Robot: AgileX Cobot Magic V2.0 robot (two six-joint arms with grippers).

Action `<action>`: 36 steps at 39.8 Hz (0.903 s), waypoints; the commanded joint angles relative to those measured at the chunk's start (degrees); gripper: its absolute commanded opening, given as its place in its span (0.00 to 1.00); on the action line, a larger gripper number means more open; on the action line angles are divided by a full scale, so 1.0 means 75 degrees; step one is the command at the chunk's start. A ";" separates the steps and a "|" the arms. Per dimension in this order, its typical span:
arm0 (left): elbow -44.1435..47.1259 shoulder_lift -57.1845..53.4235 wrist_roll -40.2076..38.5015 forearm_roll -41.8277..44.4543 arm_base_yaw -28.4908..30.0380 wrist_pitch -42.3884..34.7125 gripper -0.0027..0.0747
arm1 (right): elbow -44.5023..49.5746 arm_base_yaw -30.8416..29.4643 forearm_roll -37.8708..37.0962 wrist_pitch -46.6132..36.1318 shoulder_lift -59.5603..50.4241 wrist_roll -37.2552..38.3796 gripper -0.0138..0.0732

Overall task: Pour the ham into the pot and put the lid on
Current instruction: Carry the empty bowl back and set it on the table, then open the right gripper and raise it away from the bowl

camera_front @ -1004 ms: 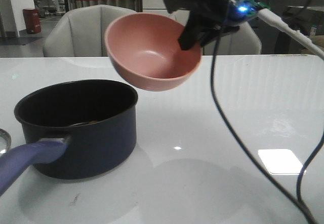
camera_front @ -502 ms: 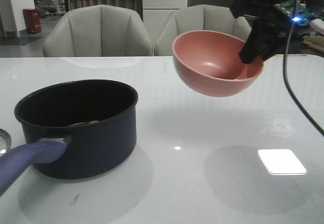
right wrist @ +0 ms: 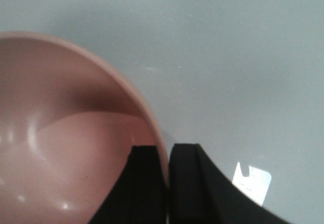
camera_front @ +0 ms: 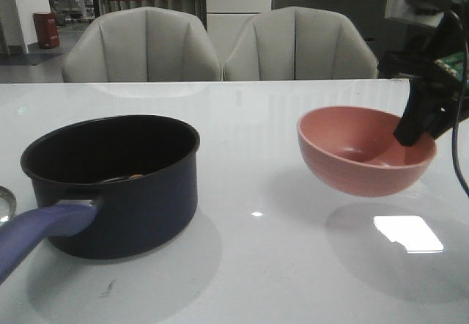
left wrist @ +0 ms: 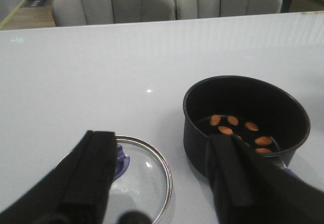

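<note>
The dark pot (camera_front: 110, 181) with a purple-blue handle (camera_front: 37, 234) stands at the front left of the table. Several orange ham chunks (left wrist: 238, 128) lie in it, seen in the left wrist view, where the pot (left wrist: 243, 107) is beside the glass lid (left wrist: 147, 178). The lid lies flat on the table with its purple knob (left wrist: 120, 162). My left gripper (left wrist: 157, 173) is open above the lid, empty. My right gripper (camera_front: 419, 126) is shut on the rim of the empty pink bowl (camera_front: 363, 152), held just above the table at the right. The bowl (right wrist: 66, 148) fills the left part of the right wrist view.
Two grey chairs (camera_front: 143, 45) stand behind the table's far edge. A black cable (camera_front: 462, 155) hangs from the right arm. A bright light reflection (camera_front: 407, 234) shows on the white table (camera_front: 256, 265) below the bowl. A sliver of the lid's rim (camera_front: 6, 203) shows at the far left.
My right gripper has carried the pink bowl from above the pot to the right and down, and the bowl has turned from tilted back to upright.
</note>
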 commanded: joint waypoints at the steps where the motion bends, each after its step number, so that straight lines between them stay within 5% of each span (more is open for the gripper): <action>1: -0.0200 0.0091 -0.0031 -0.0032 -0.0059 -0.0538 0.59 | -0.0251 -0.0070 -0.0074 -0.0138 -0.0097 0.0001 0.32; 7: -0.0200 0.0091 -0.0031 -0.0032 -0.0059 -0.0538 0.59 | -0.0251 -0.0070 -0.0310 -0.0219 0.0216 0.0001 0.39; 17: -0.0200 0.0091 -0.0031 -0.0032 -0.0059 -0.0538 0.59 | -0.0251 -0.0070 -0.0328 -0.0347 0.0209 0.0001 0.65; 27: -0.0200 0.0091 -0.0031 -0.0032 -0.0059 -0.0538 0.59 | -0.0062 -0.0070 -0.0408 -0.0466 -0.0696 -0.0035 0.65; 36: -0.0200 0.0091 -0.0031 -0.0032 -0.0059 -0.0538 0.59 | 0.1294 -0.0055 -0.0408 -0.1939 -0.2469 -0.0092 0.65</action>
